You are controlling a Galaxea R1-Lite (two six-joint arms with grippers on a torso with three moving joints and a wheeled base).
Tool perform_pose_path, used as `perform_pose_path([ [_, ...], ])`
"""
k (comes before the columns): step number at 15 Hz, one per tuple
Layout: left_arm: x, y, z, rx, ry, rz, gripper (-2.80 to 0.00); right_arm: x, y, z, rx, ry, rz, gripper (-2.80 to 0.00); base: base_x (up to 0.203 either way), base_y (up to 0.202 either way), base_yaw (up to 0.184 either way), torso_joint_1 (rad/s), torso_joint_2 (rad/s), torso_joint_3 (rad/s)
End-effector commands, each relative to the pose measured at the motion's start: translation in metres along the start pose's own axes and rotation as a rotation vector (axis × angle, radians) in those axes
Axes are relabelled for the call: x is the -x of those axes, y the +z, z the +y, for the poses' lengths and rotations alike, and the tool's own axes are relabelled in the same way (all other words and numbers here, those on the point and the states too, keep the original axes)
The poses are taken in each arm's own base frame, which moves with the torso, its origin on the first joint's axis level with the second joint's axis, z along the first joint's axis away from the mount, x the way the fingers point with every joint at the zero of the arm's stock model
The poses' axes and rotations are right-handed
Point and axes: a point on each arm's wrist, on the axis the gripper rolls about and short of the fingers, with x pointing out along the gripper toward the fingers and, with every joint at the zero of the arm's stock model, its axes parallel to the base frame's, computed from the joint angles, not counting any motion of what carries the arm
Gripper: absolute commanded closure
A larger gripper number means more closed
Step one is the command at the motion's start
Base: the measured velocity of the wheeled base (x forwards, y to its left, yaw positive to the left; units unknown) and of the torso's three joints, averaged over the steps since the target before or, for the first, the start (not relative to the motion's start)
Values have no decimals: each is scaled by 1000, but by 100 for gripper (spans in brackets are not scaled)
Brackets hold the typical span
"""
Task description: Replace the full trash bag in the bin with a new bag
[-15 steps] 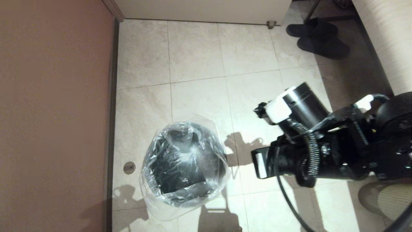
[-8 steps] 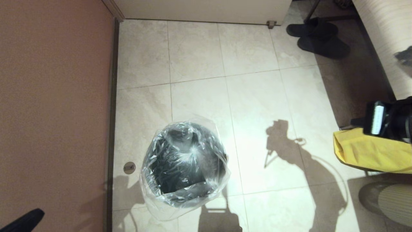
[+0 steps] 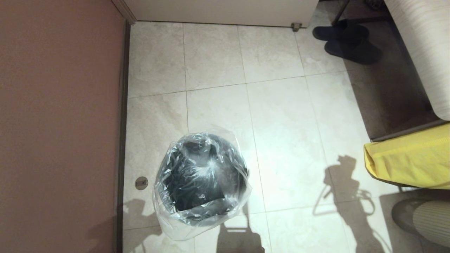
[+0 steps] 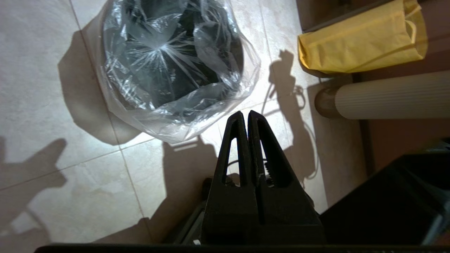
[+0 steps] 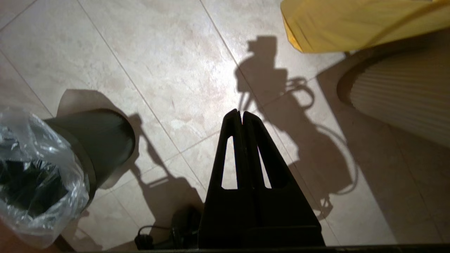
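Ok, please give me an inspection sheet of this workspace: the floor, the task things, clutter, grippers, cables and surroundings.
Surface: pale tiled floor, arm shadows on it.
Job's things: the bin stands upright; the new bag lines it, its edge draped over the rim.
Clutter: yellow sack; dark slippers; pale ribbed object.
Grippers: left gripper shut, empty, above the floor beside the bin; right gripper shut, empty, above bare tiles.
Cables: a black one seen low in the right wrist view, and shadows.
Surroundings: brown wall on the left.
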Motion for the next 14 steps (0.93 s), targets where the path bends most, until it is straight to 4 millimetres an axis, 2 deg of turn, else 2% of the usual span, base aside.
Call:
perform_pose_path([
  [1,3,5,-3,-6,-33,0,0,28,-21,-20,-26,31,-25,0,0,0,0,0,0,0],
  [4,5,5,-4,-1,-53,17,0,31,-42,-31,-25,35,2,0,0,0,0,0,0,0],
  [7,5,13,-5,5,-65,33,0,28,-72,-45,4,75,75,0,0,0,0,0,0,0],
  [11,8,15,-5,5,-129,64,0,41,-99,-61,120,183,55,0,0,0,0,0,0,0],
  [14,16,13,-9,18,-132,90,0,41,-115,-69,202,204,53,0,0,0,0,0,0,0],
])
